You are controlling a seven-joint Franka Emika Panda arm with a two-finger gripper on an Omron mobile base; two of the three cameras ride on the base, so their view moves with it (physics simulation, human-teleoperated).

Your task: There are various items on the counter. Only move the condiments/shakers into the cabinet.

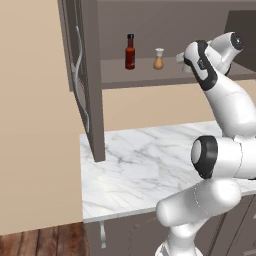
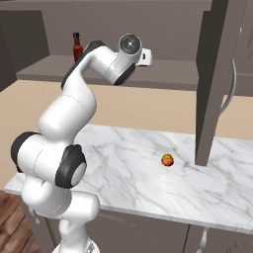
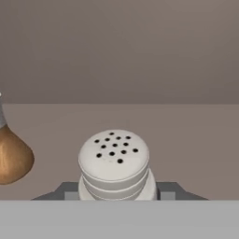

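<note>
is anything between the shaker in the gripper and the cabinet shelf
Nothing visible does. The gripper already has the grey shaker over the cabinet shelf, beside the tan shaker.

I read flat, even rendered light, no glare. The white grey-veined marble surface [image 1: 140, 165] is bright; the dark grey-brown wall cupboard [image 1: 165, 20] interior sits dimmer. Shadows faint. Hand view soft, slightly blurred up close; base views sharp.
</note>
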